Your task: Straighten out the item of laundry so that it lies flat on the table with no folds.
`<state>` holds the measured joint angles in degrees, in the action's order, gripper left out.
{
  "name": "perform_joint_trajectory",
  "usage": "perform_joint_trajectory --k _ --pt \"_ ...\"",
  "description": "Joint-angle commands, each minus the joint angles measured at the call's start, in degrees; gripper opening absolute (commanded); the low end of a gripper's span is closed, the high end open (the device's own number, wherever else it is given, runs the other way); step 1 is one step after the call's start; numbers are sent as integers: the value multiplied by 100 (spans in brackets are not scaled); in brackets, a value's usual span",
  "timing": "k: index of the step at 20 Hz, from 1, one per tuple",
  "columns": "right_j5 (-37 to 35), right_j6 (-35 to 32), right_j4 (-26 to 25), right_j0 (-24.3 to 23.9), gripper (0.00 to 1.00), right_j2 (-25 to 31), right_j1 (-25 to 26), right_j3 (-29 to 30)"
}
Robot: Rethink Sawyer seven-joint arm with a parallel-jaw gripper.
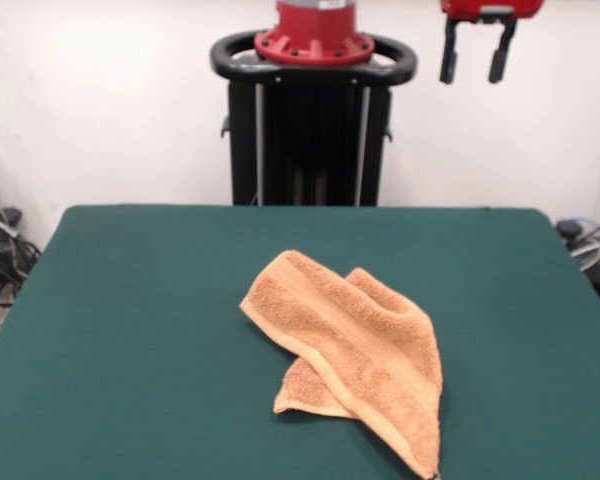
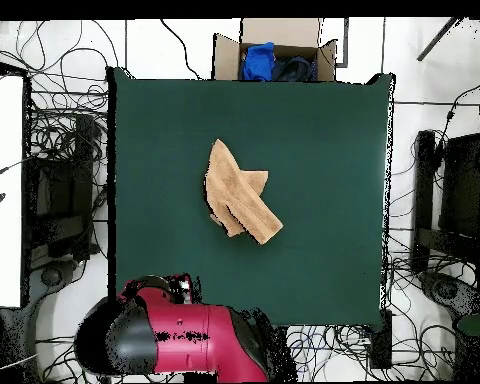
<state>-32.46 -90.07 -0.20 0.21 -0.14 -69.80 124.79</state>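
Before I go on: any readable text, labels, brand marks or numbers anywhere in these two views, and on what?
None can be read.
Towel: no tag or label shows in either view.
Robot pedestal and end effector: no markings legible.
Cardboard box past the table's edge in the overhead view: no print discernible.

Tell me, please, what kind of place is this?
Most likely a robotics lab. A red robot arm stands at a green table holding only a crumpled towel; cables cover the floor, and a cardboard box of cloth sits beyond the table.
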Motion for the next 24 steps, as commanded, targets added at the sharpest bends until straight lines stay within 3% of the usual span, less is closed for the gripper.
perform_joint_trajectory --k 1,24 --pt "48 -907 -58 -14 100 -9 82 144" --pt "170 -883 -7 -60 100 12 67 254"
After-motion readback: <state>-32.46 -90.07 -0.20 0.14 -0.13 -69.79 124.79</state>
